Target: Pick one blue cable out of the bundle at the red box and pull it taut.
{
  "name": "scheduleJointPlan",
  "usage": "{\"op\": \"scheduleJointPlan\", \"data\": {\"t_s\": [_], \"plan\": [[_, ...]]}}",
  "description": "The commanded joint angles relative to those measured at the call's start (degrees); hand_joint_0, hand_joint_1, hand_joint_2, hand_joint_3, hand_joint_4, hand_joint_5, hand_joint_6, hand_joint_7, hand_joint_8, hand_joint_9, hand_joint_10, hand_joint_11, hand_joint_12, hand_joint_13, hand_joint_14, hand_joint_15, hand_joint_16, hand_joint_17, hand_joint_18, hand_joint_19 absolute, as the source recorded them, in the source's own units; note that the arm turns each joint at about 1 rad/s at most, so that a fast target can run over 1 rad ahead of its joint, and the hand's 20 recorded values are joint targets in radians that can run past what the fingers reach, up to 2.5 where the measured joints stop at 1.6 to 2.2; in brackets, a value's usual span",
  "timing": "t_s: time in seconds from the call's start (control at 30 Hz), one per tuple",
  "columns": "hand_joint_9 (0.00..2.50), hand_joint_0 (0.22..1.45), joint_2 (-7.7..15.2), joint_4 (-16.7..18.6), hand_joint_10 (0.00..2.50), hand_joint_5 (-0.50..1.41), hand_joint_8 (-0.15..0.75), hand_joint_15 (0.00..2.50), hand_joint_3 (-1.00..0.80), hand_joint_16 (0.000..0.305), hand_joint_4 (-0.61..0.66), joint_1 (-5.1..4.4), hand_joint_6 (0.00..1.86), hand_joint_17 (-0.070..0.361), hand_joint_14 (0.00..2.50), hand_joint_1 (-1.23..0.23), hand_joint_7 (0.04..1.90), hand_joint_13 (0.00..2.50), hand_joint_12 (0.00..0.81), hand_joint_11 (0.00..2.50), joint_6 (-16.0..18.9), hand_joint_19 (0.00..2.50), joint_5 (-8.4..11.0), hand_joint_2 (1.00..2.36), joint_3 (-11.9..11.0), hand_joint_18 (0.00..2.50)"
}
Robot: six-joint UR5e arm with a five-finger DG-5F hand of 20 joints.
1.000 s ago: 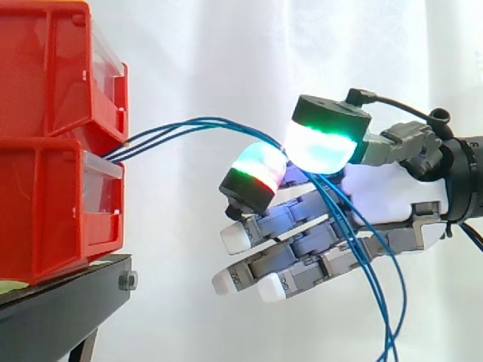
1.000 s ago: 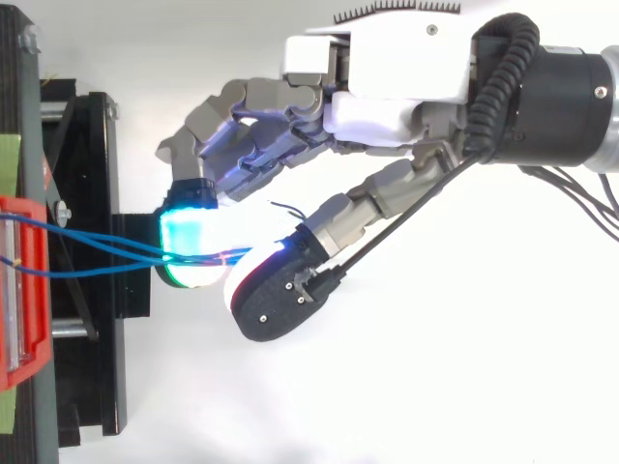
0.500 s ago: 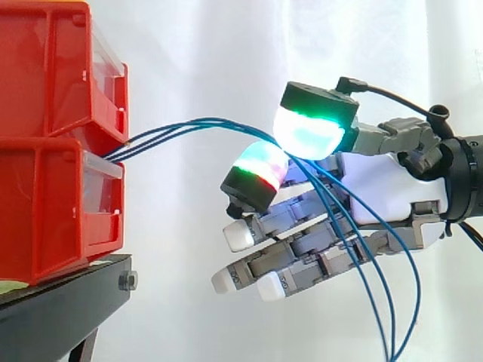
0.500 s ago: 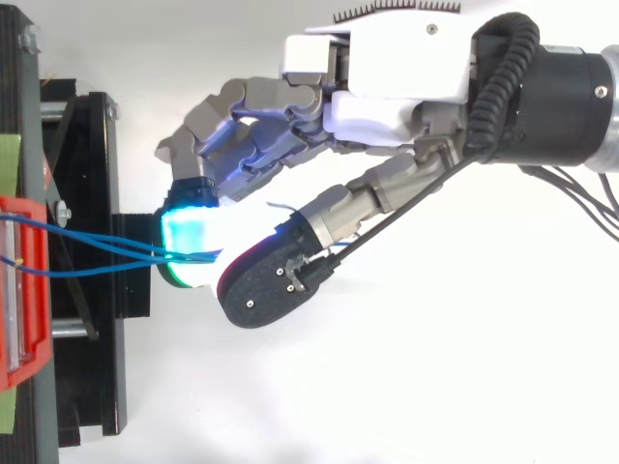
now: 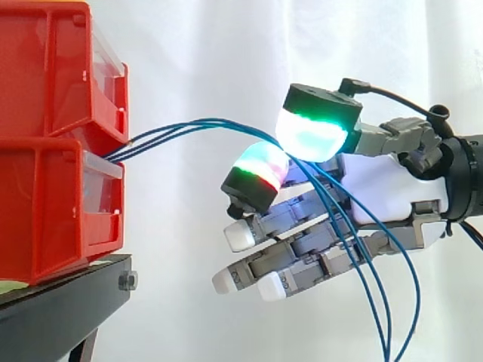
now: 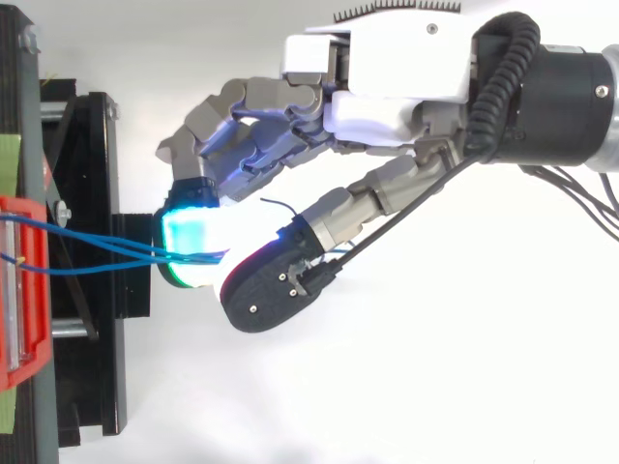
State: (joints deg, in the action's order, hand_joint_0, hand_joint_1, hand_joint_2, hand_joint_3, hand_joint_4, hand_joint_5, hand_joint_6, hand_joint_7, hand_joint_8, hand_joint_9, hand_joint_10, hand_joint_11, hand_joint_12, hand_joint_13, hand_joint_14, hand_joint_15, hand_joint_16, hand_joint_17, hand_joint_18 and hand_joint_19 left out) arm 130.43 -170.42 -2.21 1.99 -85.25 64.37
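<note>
Three thin blue cables leave the gap between the stacked red bins and arc right toward my hand. They run between the green-glowing thumb pad and a curled finger's green-and-red pad, which stand close together. From there they drop across the palm and fan out, slack, to the bottom edge. The other fingers stretch toward the bins. From above, the cables cross the cyan pad, with the thumb beside it.
The red bins rest on a black stand at the left, also visible from above as the stand. A white curtain hangs behind. Open space lies between the bins and my fingertips.
The thumb slid forward toward the bins and rose a little, then settled slightly lower. Below the hand the cables spread apart from a tight bundle into separate loops.
</note>
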Motion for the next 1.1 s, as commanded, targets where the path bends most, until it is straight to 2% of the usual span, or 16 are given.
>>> {"op": "scheduleJointPlan", "data": {"t_s": [0.0,0.3,0.37,0.57,0.73,0.83,1.07], "plan": [[0.58,0.80,0.00,-0.44,0.01,-0.21,0.253,0.00,-0.36,0.055,-0.02,0.01,0.88,0.124,0.00,-0.93,0.95,0.20,0.359,0.39,0.12,0.18,0.00,1.01,-0.03,0.41],[0.55,0.84,0.00,-0.61,0.01,-0.21,0.240,0.00,-0.41,0.054,0.01,0.01,0.88,0.122,0.00,-0.95,0.94,0.19,0.355,0.38,0.12,0.19,0.00,1.01,-0.03,0.38],[0.53,0.82,0.00,-0.61,0.01,-0.21,0.237,0.00,-0.49,0.055,0.01,0.01,0.88,0.123,0.00,-0.97,0.93,0.18,0.354,0.38,0.12,0.16,0.00,1.00,-0.12,0.41],[0.52,0.75,0.00,-0.61,0.01,-0.21,0.239,0.00,-0.50,0.055,0.02,0.01,0.88,0.124,0.00,-0.97,0.90,0.18,0.355,0.38,0.21,0.14,0.00,1.00,-0.12,0.42],[0.55,0.64,0.00,-0.79,0.01,-0.20,0.248,0.00,-0.50,0.055,0.04,0.01,0.87,0.123,0.00,-0.84,0.92,0.19,0.358,0.37,0.21,0.17,0.00,1.00,-0.12,0.42],[0.58,0.61,0.00,-0.79,0.01,-0.20,0.258,0.00,-0.50,0.055,0.06,0.01,0.87,0.124,0.00,-0.79,0.94,0.20,0.362,0.38,0.21,0.18,0.00,1.00,-0.12,0.42],[0.63,0.63,0.00,-0.79,0.01,-0.18,0.273,0.00,-0.47,0.055,0.06,0.01,0.87,0.125,0.00,-0.70,0.98,0.21,0.363,0.39,0.21,0.20,0.00,1.00,-0.12,0.42]]}}
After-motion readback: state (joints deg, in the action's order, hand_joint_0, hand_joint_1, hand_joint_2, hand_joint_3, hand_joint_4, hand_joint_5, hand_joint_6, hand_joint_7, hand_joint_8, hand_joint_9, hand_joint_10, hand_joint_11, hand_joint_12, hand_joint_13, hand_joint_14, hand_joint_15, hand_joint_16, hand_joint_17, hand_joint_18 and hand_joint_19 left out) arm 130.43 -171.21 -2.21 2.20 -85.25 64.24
